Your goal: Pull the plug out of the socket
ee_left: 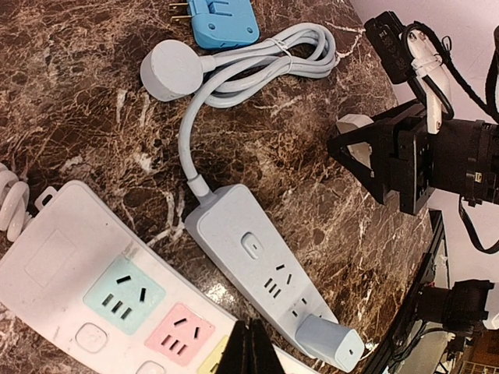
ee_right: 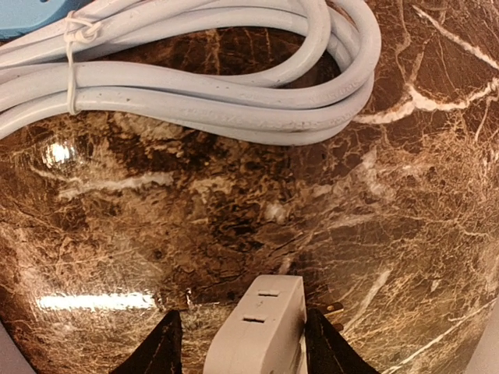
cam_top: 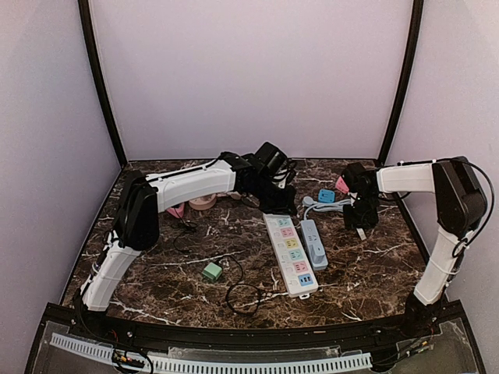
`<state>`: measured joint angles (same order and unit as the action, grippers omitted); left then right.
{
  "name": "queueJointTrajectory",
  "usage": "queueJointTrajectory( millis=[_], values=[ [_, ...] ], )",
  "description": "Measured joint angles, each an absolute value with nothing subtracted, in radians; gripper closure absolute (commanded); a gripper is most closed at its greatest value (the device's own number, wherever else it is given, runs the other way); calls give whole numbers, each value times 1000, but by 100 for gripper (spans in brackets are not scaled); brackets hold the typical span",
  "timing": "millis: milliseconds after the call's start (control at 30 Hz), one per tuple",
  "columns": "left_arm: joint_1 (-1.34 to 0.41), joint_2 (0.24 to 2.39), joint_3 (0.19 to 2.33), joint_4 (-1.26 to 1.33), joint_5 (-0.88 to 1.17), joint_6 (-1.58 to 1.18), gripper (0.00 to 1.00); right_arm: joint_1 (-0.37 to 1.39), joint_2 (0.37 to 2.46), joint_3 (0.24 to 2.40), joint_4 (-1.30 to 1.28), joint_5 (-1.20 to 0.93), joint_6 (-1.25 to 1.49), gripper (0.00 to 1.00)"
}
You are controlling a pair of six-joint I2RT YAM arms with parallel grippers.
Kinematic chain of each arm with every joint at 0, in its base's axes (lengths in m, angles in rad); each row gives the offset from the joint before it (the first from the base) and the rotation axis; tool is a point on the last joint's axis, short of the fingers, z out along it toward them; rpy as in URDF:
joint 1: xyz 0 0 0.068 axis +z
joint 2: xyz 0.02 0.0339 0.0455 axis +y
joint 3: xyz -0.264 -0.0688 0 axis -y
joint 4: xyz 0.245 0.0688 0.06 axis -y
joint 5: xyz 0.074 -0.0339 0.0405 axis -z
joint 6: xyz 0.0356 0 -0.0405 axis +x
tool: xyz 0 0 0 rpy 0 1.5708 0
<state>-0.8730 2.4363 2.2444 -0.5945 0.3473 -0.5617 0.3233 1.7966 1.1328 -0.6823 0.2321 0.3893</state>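
Right gripper (ee_right: pixel 243 313) half open around white plug (ee_right: pixel 257 331), one finger each side, bottom centre of right wrist view; plug out of every socket, over bare marble table (cam_top: pixel 366 273), brass prong showing at its right side; in top view right of centre, near but apart from blue-grey power strip (ee_left: pixel 249 257); left gripper (ee_left: pixel 251 343) pinched closed, nothing between the tips, bottom centre of left wrist view, over edge of white power strip (ee_left: pixel 70 273); cannot tell if touching it; white power strip and blue-grey power strip just beside each other at centre of top view; blue-grey plug (ee_left: pixel 331 341) plugged into lower end of blue-grey power strip; tied cable coil (ee_right: pixel 234 86) across top of right wrist view; blue adapter (ee_left: pixel 224 19) at top edge of left wrist view, just beside the coil; green adapter (cam_top: pixel 211 271) lower left of centre in top view, well apart from both strips
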Motion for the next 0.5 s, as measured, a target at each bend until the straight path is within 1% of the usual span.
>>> queueJointTrajectory(
  millis=[500],
  values=[
    [-873,2436,2241,-592,348,-572,99,345,1758,1119,-682,207,387,47]
  ],
)
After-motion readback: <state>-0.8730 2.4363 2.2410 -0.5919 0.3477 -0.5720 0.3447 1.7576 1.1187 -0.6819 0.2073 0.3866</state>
